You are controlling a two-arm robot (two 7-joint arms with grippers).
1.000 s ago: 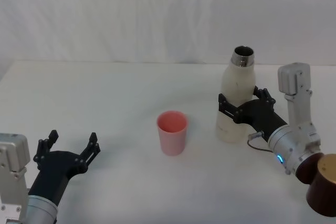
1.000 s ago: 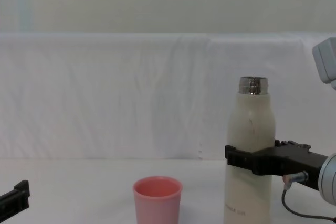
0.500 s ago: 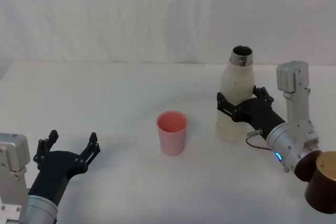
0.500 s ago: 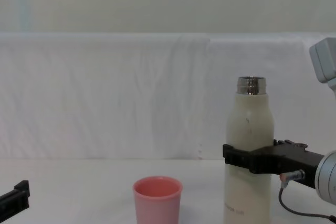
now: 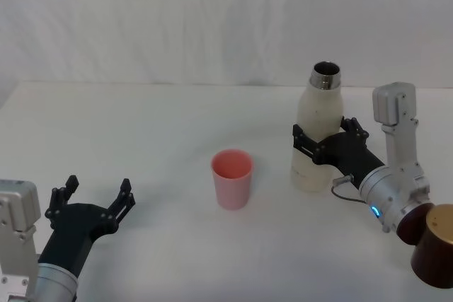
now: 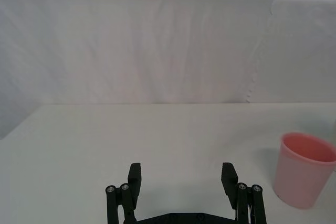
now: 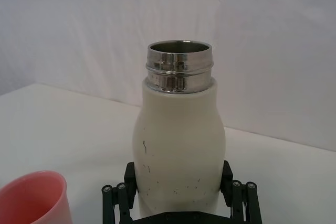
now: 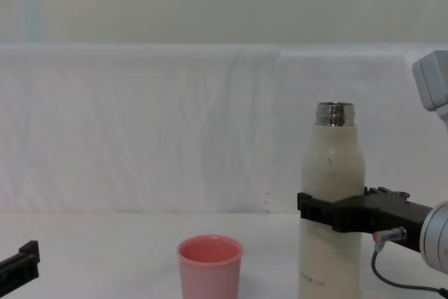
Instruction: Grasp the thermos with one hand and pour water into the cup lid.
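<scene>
The cream-white thermos (image 5: 316, 114) stands upright on the white table at the right, its steel neck open at the top. My right gripper (image 5: 325, 136) is shut on the thermos at mid-height, one black finger on each side, as the right wrist view shows around the thermos (image 7: 178, 145). The salmon-pink cup lid (image 5: 232, 178) stands upright to the left of the thermos, a short gap away, with its opening facing up. My left gripper (image 5: 98, 187) rests open near the front left of the table, far from both. From the chest view, the cup lid (image 8: 210, 265) reaches about a third of the height of the thermos (image 8: 332, 173).
The brown cylinder (image 5: 435, 245) at the lower right is a joint of my right arm. A white cloth backdrop (image 5: 212, 26) closes off the far edge of the table (image 5: 141, 125). Bare tabletop lies between the cup lid and my left gripper.
The right gripper and the thermos have shifted slightly to the left over the last second and now hold still. The cup lid and left gripper have not moved.
</scene>
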